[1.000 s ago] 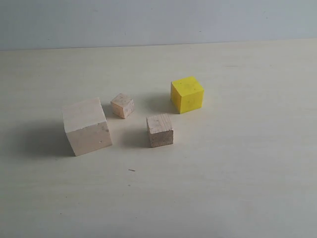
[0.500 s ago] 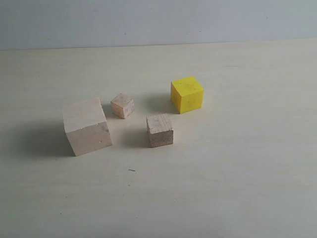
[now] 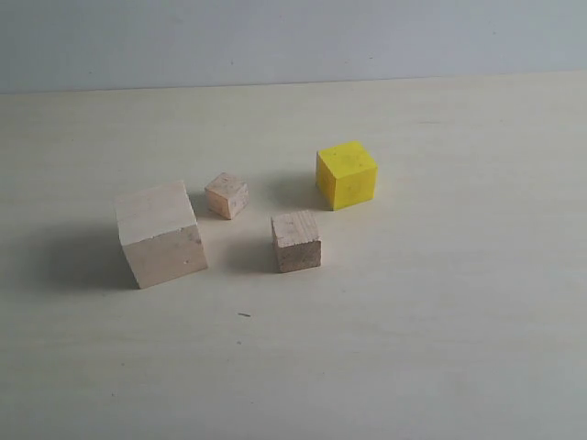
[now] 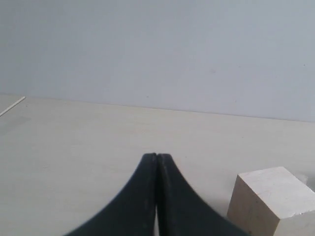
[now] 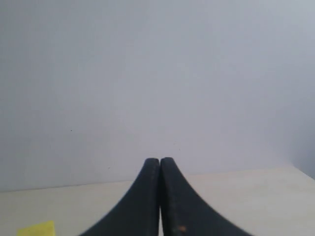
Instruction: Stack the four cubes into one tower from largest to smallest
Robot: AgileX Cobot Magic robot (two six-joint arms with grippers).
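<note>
Nothing was stacked: all four sat loose on the table (image 3: 440, 348), none touching. The big cube (image 3: 158, 234) was on the left, with the pink cube (image 3: 227, 195) just beside its far corner. The brown cube (image 3: 296, 241) was in the middle, nearer the camera, and the yellow cube (image 3: 347, 174) was to the right and further back.

We saw neither arm in the exterior view. The left gripper (image 4: 156, 160) was pinched tight, tips together, holding nothing, with the big cube close by in its view. The right gripper (image 5: 160, 162) was likewise closed and empty.

We judged the blocks stiff, light and hard to crush, though the yellow one's painted faces might be slicker than bare wood. We reckoned the big cube could serve as the base where it sat. The yellow cube was best taken across two opposite side faces, midway up and square on, once the jaws were opened.
</note>
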